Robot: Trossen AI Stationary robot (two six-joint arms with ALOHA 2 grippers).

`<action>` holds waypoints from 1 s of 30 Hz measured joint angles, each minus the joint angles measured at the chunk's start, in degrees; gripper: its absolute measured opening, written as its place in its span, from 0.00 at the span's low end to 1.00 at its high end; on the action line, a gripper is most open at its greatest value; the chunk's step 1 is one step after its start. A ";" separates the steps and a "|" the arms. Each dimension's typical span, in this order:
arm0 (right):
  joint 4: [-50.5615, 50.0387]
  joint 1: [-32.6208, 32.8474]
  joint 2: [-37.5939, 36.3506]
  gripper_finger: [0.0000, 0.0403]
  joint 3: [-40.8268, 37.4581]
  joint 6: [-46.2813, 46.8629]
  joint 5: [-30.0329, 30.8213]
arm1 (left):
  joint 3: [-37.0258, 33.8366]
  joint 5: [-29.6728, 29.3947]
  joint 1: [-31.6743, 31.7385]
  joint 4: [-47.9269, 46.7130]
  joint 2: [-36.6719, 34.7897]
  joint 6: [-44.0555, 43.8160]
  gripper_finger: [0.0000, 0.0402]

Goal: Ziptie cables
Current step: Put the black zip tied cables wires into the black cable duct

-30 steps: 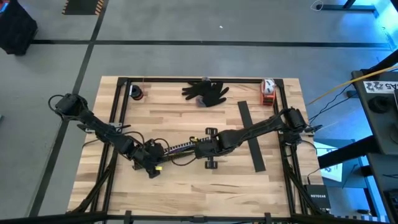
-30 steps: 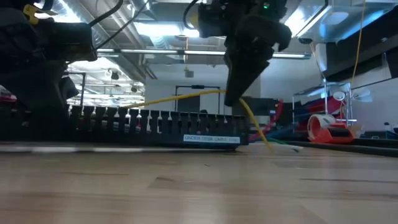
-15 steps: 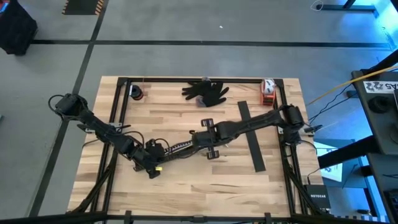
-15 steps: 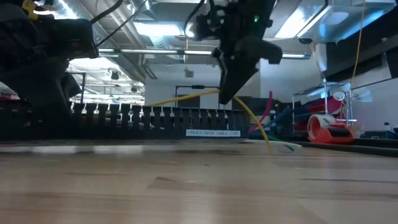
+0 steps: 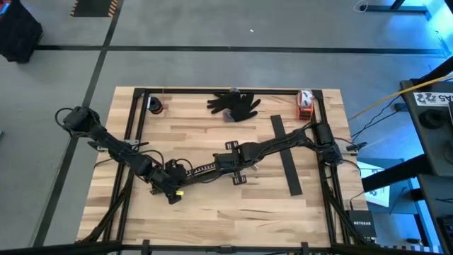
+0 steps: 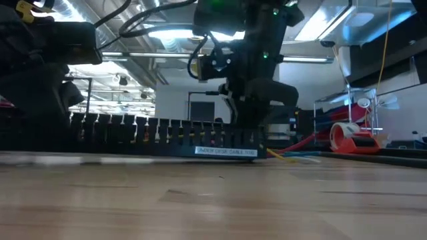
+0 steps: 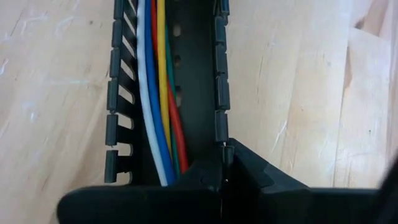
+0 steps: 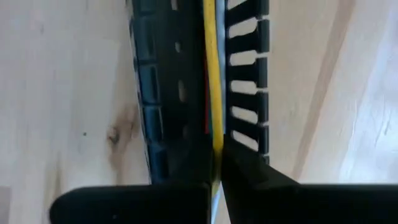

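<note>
The cables (image 7: 160, 93), a thin bundle of white, blue, yellow, red and green wires, lie lengthwise side by side inside the black slotted channel (image 7: 199, 74) on the bench (image 7: 56, 93).

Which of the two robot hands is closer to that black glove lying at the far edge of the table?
The right. The right gripper sits mid-table, roughly below the black glove. The left gripper is farther off, toward the table's left and nearer its front edge.

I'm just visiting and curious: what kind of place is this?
Probably a workshop or lab: a wooden workbench with a black frame, exposed ceiling ducts, and a slotted cable channel holding coloured cables.
</note>
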 joint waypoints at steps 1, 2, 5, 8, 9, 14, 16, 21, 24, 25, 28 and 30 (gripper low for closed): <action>0.66 0.00 0.00 0.05 0.00 -0.20 0.00 | 0.00 -0.04 0.00 0.07 0.00 0.04 0.03; 1.55 0.00 0.00 0.07 0.01 -0.36 -0.21 | 0.00 -0.15 0.00 0.15 -0.02 0.07 0.04; 2.30 0.00 0.00 0.15 0.02 -0.51 -2.21 | 0.00 -0.35 0.23 0.55 -0.02 -0.45 0.10; 2.70 0.03 -0.02 0.25 0.04 -0.53 -3.65 | 0.40 0.38 0.66 0.50 -0.29 0.08 0.19; 2.64 0.04 -0.02 0.29 0.07 -0.41 -3.73 | 0.97 0.83 0.86 -0.30 -0.59 0.40 0.22; 0.13 0.00 -1.27 0.39 1.14 0.62 -4.03 | 4.97 1.63 1.53 -5.24 -4.08 3.10 0.31; -0.43 0.00 -1.71 0.41 2.51 0.79 -4.02 | 5.98 -0.32 1.53 -6.52 -5.35 4.37 0.32; -2.42 0.00 -1.75 0.41 6.21 2.75 -4.03 | 7.19 -3.94 2.42 -8.39 -6.34 4.43 0.29; -1.50 0.00 -1.75 0.41 6.80 3.49 -4.01 | 7.19 -4.01 3.44 -10.93 -5.82 4.16 0.19; -1.58 0.00 -1.75 0.41 6.84 3.66 -4.01 | 7.19 -3.98 3.90 -11.83 -5.53 4.31 0.15; -1.24 0.00 -1.75 0.41 6.78 4.75 -4.02 | 7.19 -3.79 5.03 -13.59 -5.16 5.31 0.03; -1.44 0.00 -1.75 0.41 6.72 4.87 -4.66 | 7.19 -3.89 5.35 -13.42 -5.29 5.55 0.01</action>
